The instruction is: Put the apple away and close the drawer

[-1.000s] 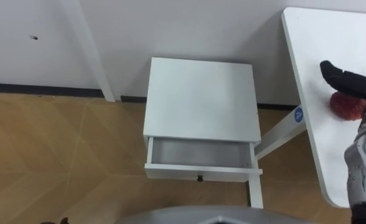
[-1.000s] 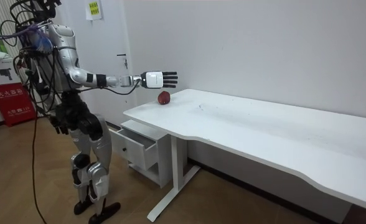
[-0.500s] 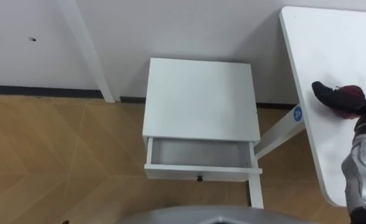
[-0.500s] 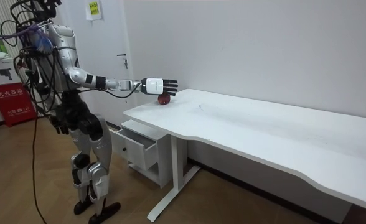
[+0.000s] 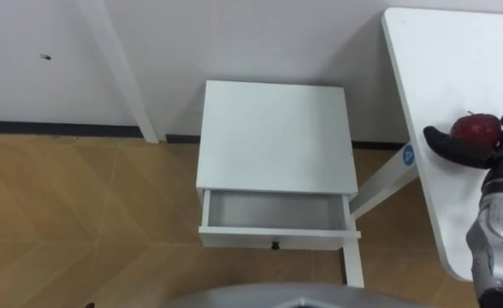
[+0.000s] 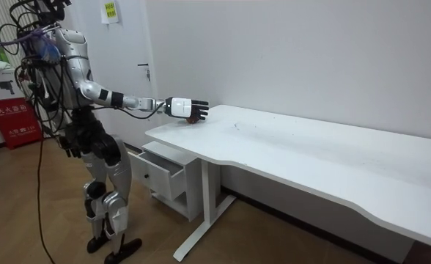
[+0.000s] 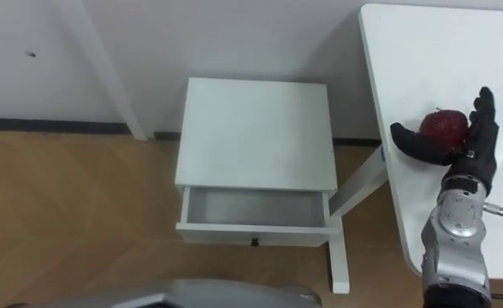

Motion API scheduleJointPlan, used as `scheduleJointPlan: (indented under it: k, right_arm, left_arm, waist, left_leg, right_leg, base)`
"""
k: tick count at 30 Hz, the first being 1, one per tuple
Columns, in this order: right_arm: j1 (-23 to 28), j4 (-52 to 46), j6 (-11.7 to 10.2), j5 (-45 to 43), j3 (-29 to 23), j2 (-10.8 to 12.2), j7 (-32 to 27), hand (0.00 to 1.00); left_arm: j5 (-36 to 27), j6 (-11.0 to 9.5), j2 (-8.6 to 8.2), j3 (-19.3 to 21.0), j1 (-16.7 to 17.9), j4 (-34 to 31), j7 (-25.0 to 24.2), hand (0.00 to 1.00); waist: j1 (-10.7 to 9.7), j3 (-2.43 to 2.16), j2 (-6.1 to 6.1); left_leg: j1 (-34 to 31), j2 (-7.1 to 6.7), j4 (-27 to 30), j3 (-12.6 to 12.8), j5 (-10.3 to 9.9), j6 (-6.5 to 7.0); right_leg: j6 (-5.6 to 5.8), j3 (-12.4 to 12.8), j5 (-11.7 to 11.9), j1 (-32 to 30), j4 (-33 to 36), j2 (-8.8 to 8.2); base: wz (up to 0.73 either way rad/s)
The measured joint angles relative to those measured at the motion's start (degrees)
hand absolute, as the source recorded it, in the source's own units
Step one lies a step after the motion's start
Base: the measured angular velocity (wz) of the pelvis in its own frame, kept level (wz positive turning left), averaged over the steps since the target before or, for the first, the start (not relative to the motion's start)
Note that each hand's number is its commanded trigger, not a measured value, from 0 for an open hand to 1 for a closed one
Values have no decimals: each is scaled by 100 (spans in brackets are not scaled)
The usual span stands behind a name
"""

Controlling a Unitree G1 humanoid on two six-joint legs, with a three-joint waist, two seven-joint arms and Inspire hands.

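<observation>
Lowered since a second ago, the right hand (image 7: 467,154) straddles the apple (image 7: 442,124) on the bench (image 7: 423,51), thumb and fingers spread wide, apparently to grip it for the open drawer (image 7: 251,208). Its left hand (image 6: 70,149) hangs idle.

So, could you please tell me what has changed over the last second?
The right hand has dropped from above the apple and now cups it, thumb on its left, fingers straight along its right. The apple remains on the table, the drawer remains open, and the left hand hangs by the hip as before.
</observation>
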Motion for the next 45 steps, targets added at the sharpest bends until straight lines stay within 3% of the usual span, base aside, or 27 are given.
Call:
scheduleJointPlan:
  k: [6, 8, 9, 10, 23, 40, 45]
  right_arm:
    - [0, 54, -5, -185, 39, -70, 137, 1]
    - [0, 68, -5, -317, 42, -73, 163, 33]
    - [0, 77, -5, -391, 42, -73, 165, 95]
    - [0, 80, -5, -420, 42, -73, 166, 100]
    - [-63, 395, -11, -523, 89, -371, 125, 100]
    - [-51, 22, -14, -1212, 459, -312, 158, 100]
    - [-45, -442, 35, -1738, 1000, -311, 553, 100]
  left_arm:
    - [4, -19, 20, 7, 0, -12, -41, 0]
    - [4, -28, 20, 8, -8, -14, -69, 0]
    - [4, -33, 21, 11, -13, -18, -111, 0]
    - [4, -37, 21, 11, -13, -19, -121, 0]
    - [4, -33, 39, 7, -16, -17, -155, 0]
    - [7, -36, 41, -3, -57, -48, -135, 0]
    - [18, -34, 68, -111, -116, 2, -149, 0]
  waist:
    - [-1, -1, -14]
    - [-1, -5, -25]
    - [0, -4, -27]
    - [0, -4, -28]
    - [65, 6, -136]
    - [152, 4, -143]
    - [260, 23, -100]
  left_leg:
    - [8, 2, -4, 3, 0, 0]
    - [12, 4, -1, 5, 0, 0]
    - [12, 4, -1, 5, 0, 0]
    - [13, 4, -1, 5, 0, 0]
    - [21, 11, -4, 10, 0, 0]
    - [8, 9, -10, -9, 0, 0]
    - [0, 11, -18, -14, 0, -1]
  right_leg:
    - [0, -3, 0, -8, -1, -15]
    - [0, -23, 0, -8, -1, -26]
    - [0, -37, 0, -8, -1, -28]
    - [0, -42, 0, -8, -1, -28]
    - [1, -71, 1, -2, 2, -26]
    - [1, -158, 1, 10, 10, -34]
    - [1, -139, 1, 1, 3, -24]
  base:
    - [0]
    - [0]
    - [0]
    - [0]
    - [0]
    - [0]
    - [0]
